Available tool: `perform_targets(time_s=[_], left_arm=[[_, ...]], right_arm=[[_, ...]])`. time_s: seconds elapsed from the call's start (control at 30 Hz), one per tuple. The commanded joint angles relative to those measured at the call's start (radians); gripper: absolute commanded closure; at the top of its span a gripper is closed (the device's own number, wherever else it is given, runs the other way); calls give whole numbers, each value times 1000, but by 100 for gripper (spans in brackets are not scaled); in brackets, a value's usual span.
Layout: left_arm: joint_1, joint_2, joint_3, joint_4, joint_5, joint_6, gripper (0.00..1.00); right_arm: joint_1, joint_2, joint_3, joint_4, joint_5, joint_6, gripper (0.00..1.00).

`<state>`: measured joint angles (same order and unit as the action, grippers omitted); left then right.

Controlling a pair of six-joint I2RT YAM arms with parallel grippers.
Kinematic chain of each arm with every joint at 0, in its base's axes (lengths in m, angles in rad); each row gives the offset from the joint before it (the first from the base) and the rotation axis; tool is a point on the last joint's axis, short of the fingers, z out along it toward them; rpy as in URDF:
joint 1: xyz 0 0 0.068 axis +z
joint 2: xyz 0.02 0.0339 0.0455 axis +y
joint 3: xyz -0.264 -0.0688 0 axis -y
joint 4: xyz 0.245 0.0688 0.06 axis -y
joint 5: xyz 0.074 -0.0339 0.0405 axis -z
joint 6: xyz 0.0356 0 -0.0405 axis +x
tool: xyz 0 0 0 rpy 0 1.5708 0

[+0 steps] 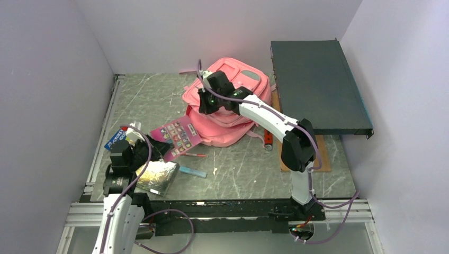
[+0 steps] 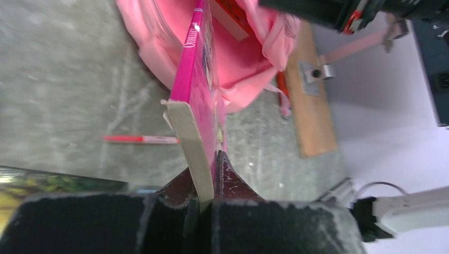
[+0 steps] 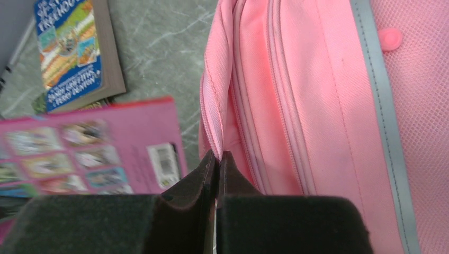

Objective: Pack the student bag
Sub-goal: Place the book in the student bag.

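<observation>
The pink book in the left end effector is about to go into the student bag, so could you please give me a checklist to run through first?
1. Left end effector shut on the pink book: ok.
2. Right end effector pinching a fabric edge of the student bag: ok.
3. Book's far end pointing at the bag, as seen from the left wrist: ok.
4. Bag mouth open wide enough for the book: cannot tell.
5. Red pen lying apart from the held book: ok.
</observation>
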<state>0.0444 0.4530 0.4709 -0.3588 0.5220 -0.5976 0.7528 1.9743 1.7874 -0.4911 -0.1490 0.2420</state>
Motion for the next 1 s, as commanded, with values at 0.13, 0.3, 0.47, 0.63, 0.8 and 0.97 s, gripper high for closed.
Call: perform_targets(time_s=[0.13,0.3,0.47,0.63,0.8,0.97], left_arm=[[0,105,-220,722,203,-538,100],[-23,206,-186,801,95,-571,100],[-78,436,-97,880,112,-647,100],[-125,634,-21,919,59,-732,100],[-219,815,33,1138,-65,-803,100],[-328,1054,148,1252,-200,-846,100]], right_arm=[[-49,-106,133,68,-174,130,100],[-53,-118,108,150,-187,213,100],[-52,-87,161,127,-201,231,100],[-52,-101,180,110,-184,230,100],[-53,-113,177,111,-188,219,100],[-57,-100,185,96,-210,204,100]])
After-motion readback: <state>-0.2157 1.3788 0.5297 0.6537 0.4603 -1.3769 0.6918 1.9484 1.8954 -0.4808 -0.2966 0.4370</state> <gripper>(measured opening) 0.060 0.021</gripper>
